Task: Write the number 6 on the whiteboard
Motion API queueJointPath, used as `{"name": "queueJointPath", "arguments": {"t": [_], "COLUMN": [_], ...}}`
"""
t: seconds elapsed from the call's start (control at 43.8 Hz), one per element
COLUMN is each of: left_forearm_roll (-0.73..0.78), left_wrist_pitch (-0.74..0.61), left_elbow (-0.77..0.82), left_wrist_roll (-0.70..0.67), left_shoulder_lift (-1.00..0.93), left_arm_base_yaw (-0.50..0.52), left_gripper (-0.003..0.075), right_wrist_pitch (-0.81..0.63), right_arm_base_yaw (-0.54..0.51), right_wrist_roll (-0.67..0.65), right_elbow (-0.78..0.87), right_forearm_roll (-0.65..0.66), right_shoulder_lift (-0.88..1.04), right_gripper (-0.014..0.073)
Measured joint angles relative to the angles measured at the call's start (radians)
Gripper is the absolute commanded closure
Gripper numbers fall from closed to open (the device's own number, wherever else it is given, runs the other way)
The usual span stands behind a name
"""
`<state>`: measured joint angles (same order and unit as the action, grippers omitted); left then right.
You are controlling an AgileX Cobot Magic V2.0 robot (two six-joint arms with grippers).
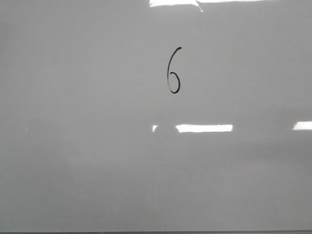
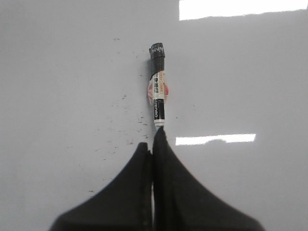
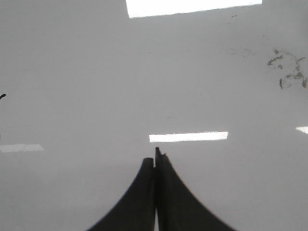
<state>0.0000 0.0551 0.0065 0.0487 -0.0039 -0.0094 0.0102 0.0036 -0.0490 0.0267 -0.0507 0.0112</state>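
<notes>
The number 6 (image 1: 174,71) is drawn in thin black ink on the whiteboard (image 1: 73,156), a little above the middle of the front view. Neither arm shows in that view. In the left wrist view my left gripper (image 2: 153,144) is shut, its fingers pressed together over the board (image 2: 57,72). A black and white marker (image 2: 158,86) lies on the board straight ahead of the fingertips. Its near end is hidden behind the tip of one finger. My right gripper (image 3: 155,161) is shut and empty over bare board (image 3: 72,72).
Small dark ink specks (image 2: 126,126) dot the board beside the marker. Faint grey smudges (image 3: 288,72) mark the board in the right wrist view. A short black mark (image 3: 2,96) shows at that view's edge. The board's near edge (image 1: 156,232) runs along the bottom of the front view.
</notes>
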Motion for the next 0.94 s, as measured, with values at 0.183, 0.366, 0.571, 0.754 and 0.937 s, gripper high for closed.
{"name": "queueJointPath", "arguments": {"t": [0.183, 0.366, 0.571, 0.754, 0.937], "left_forearm_roll": [0.000, 0.000, 0.000, 0.000, 0.000], "left_wrist_pitch": [0.000, 0.000, 0.000, 0.000, 0.000], "left_elbow": [0.000, 0.000, 0.000, 0.000, 0.000], "left_wrist_roll": [0.000, 0.000, 0.000, 0.000, 0.000], "left_shoulder_lift": [0.000, 0.000, 0.000, 0.000, 0.000], "left_arm_base_yaw": [0.000, 0.000, 0.000, 0.000, 0.000], "left_gripper": [0.0741, 0.0741, 0.0741, 0.0741, 0.0741], "right_wrist_pitch": [-0.018, -0.020, -0.020, -0.021, -0.021], "right_arm_base_yaw": [0.000, 0.000, 0.000, 0.000, 0.000], "right_wrist_roll": [0.002, 0.002, 0.002, 0.002, 0.002], "right_elbow": [0.000, 0.000, 0.000, 0.000, 0.000], "right_forearm_roll": [0.000, 0.000, 0.000, 0.000, 0.000], "right_shoulder_lift": [0.000, 0.000, 0.000, 0.000, 0.000], "right_gripper": [0.0661, 0.0661, 0.0661, 0.0661, 0.0661]}}
